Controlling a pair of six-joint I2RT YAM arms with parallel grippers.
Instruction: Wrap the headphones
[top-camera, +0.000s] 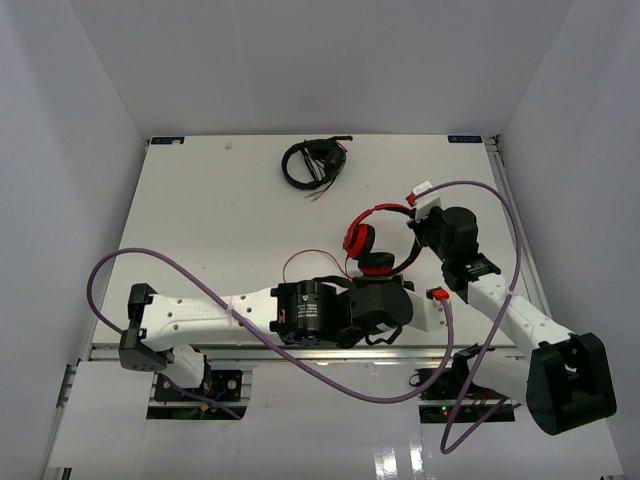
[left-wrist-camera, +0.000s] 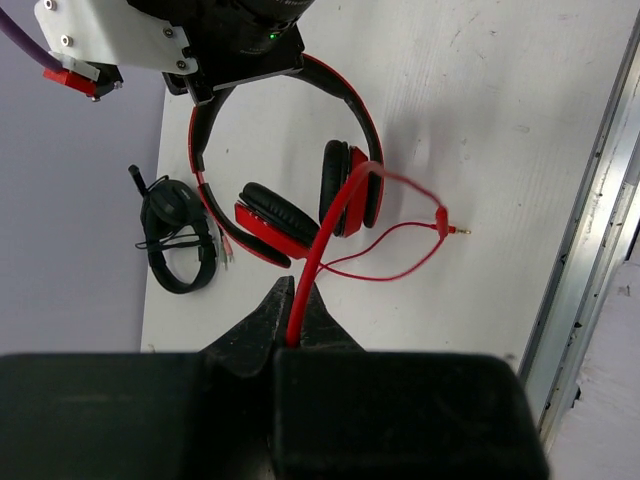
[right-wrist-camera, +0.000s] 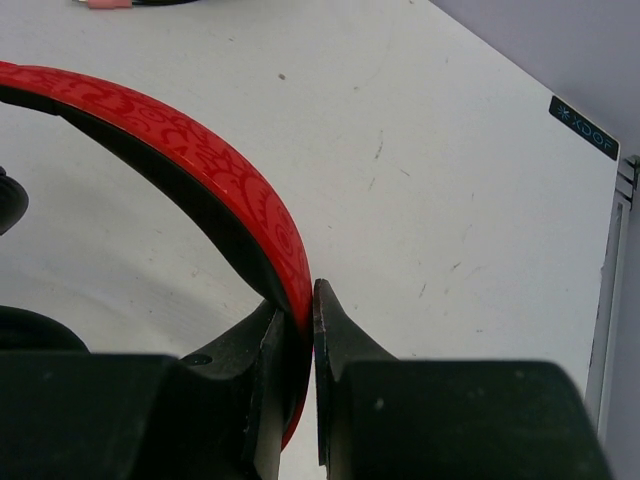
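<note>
White table (top-camera: 200, 220), boxed in by pale walls, is carrying two sets of headphones. The red headphones (top-camera: 375, 240) are sitting a little toward 3 o'clock of the table's middle in the overhead view. The black headphones (top-camera: 313, 163) are lying well apart near the 12 o'clock edge, bundled and playing no part.

The right pincer (right-wrist-camera: 308, 310) is clamping the red headband (right-wrist-camera: 200, 150), its jaws pressed together on the band, steadying the set with the earcups (left-wrist-camera: 340, 190) folded inward. Whether the cups are resting on the table is hard to tell. The left pincer (left-wrist-camera: 292, 325) is pinching the thin red cable (left-wrist-camera: 320, 250) between closed jaws. In the left wrist view the cable is running from there toward 12 o'clock past an earcup. A slack loop is trailing out toward 3 o'clock to the plug (left-wrist-camera: 455, 230), which is lying loose on the table.

By the look of it, the wrapping is only beginning. One arm is anchoring the headphones and the other is taking charge of the cable, and no turn is showing around the band or cups yet. The next move is probably calling for the left arm to be carrying the cable around the headband or earcups while the right is holding firm. Tension needs to be light enough not to be dragging the set from its grip, and the free tail should not be snagging.
</note>
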